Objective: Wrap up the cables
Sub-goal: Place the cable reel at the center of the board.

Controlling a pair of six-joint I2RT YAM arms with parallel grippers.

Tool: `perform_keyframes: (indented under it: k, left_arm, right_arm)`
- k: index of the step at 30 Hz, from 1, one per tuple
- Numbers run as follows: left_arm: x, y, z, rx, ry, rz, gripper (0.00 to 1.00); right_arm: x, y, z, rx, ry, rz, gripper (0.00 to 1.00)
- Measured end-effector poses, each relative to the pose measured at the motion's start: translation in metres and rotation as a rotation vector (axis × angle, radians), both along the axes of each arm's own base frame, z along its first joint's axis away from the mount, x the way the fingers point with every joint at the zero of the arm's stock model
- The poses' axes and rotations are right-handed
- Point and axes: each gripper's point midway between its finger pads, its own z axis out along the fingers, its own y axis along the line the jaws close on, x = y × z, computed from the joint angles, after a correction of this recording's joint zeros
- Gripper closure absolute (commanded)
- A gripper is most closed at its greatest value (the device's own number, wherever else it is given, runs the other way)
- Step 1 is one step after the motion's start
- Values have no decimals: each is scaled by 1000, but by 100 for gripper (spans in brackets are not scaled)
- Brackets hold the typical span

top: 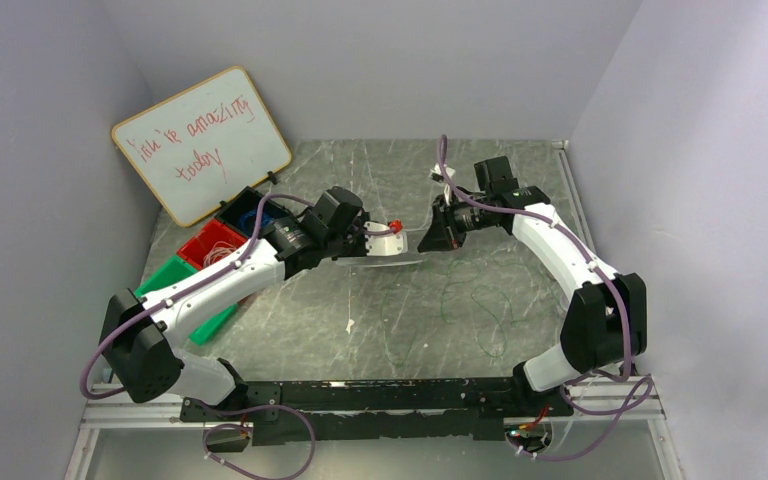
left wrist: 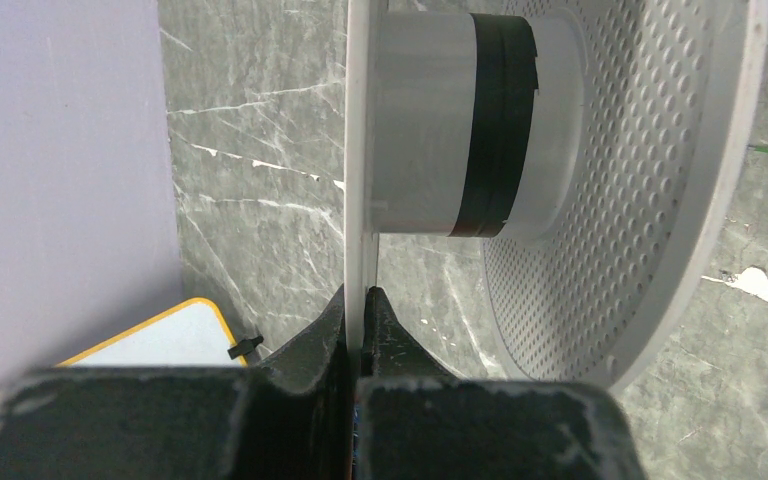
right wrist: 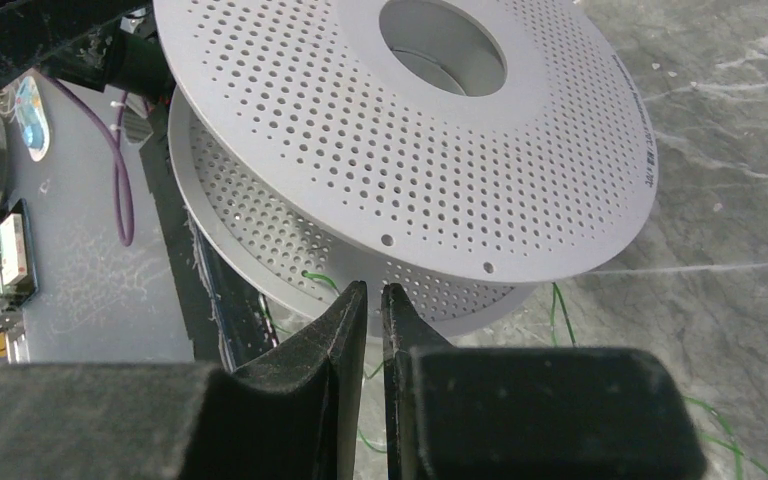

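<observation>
In the top external view, the left gripper (top: 378, 240) holds the spool (top: 392, 246) above mid-table, and the right gripper (top: 426, 240) sits just beside it on the right. The cable (top: 490, 320) lies as loose green strands on the table (top: 380, 170), nearer the right arm.

At the left wrist, I see both fingers (left wrist: 390, 330) clamped on the edge of one spool (left wrist: 640, 150) flange. The hub axis runs across the view.

At the right wrist, the right gripper (right wrist: 372, 296) has its jaws a narrow slit apart, at the rim of the spool (right wrist: 410, 150). A cable (right wrist: 318, 280) strand passes just beside the fingertips. I cannot tell whether it touches them. I judge that the right arm is the one to feed the strand.
</observation>
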Motion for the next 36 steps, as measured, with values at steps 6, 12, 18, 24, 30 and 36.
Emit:
perform_keyframes:
  k: [6,12,18,24,30,36]
  left_arm:
    - [0,0,0,0,0,0,97]
    - [0,-1,0,-2,2,-3,98]
    - [0,-2,3,-8,-1,-5,98]
    - [0,-2,4,-10,-4,-5,98]
    - [0,-2,4,-10,-4,-5,98]
    - [0,-2,4,-10,-3,-5,97]
  right_arm:
    - [-3,3,4,25,8,17,84]
    - [-5,3,7,52,17,28,84]
    - [-5,3,8,54,20,26,85]
    - [-8,3,8,61,28,34,90]
    - [-11,3,9,68,29,49,98]
    - [-14,4,9,69,29,63,100]
